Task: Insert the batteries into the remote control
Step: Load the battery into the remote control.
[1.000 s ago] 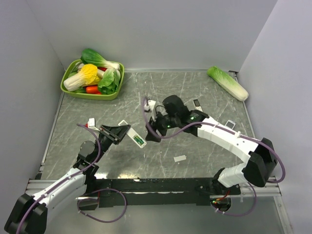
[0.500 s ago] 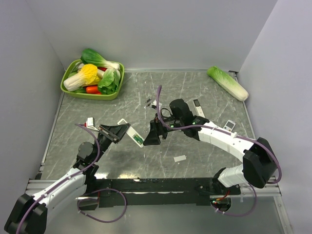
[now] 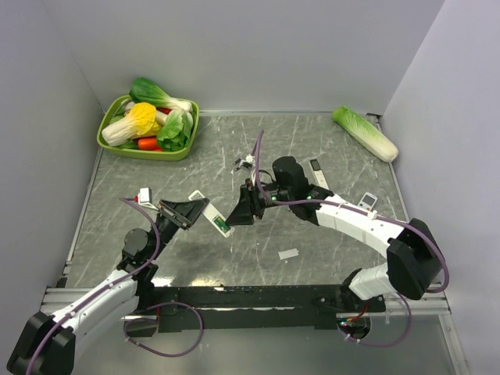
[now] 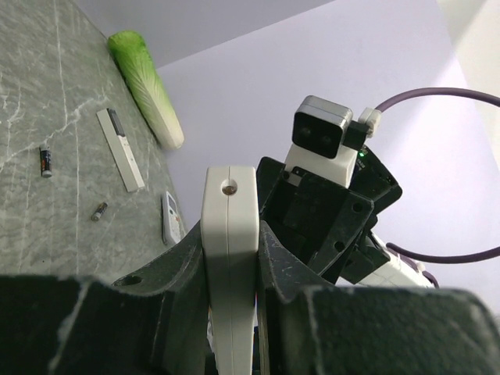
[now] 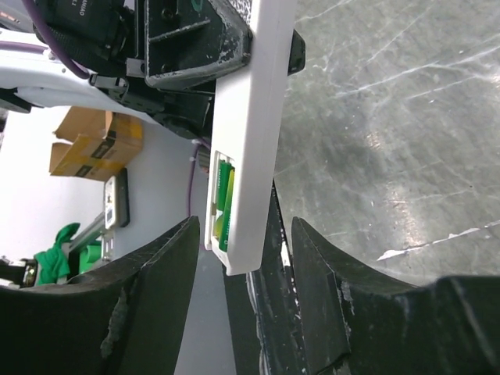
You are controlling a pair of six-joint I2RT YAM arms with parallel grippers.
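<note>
Left pincer (image 3: 200, 208) clamps the remote control (image 5: 250, 133); batteries (image 5: 224, 205) seemingly seated inside.

Basket (image 3: 125, 150): green, far left corner, holding vegetables (image 3: 144, 119).
Cabbage (image 3: 365, 133): far right corner.
White slip (image 3: 288, 254): flat, possibly a lid.

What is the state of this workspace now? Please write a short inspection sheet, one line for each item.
surface: grey marbled table, no spill seen.
job's things: remote control held off the table, recess open; green batteries inside.
clutter: vegetable tray, cabbage, black-ended remote, small remote, dark cells, white flat piece.
claws: left claw shut on the remote control; right claw open, fingers either side of its free end.
cables: purple cables loop off both arms; no snag seen.
surroundings: plain walls; cardboard boxes beyond.
</note>
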